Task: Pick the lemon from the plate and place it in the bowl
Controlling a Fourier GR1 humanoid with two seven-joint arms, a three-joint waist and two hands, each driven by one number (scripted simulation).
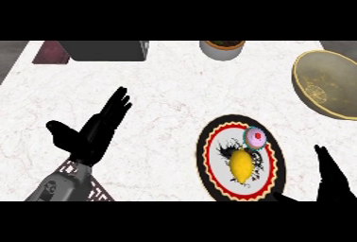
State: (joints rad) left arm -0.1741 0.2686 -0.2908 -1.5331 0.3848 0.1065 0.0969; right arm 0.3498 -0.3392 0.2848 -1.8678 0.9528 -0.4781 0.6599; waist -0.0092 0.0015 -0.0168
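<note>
Now, right hand (333, 177) just beside the plate (209, 142), fingers straight, holding nothing. Lemon (241, 165) lying mid-plate, touching a cupcake (255, 138). Better to close on the lemon from the side away from the cupcake, then carry up to the bowl (307, 80).

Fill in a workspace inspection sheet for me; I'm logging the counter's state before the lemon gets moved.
Surface: pale marbled counter, lit evenly.
Job's things: lemon lies on the patterned plate; the bowl sits at the far right with no lemon in it.
Clutter: a pink-topped cupcake shares the plate; a small pot, a dark box and a maroon block stand along the far edge.
Hands: left hand open, fingers straight, over the counter left of the plate; right hand open at the lower right, beside the plate, holding nothing.
Cables: nothing seen.
Surroundings: grey floor at the far corners.
</note>
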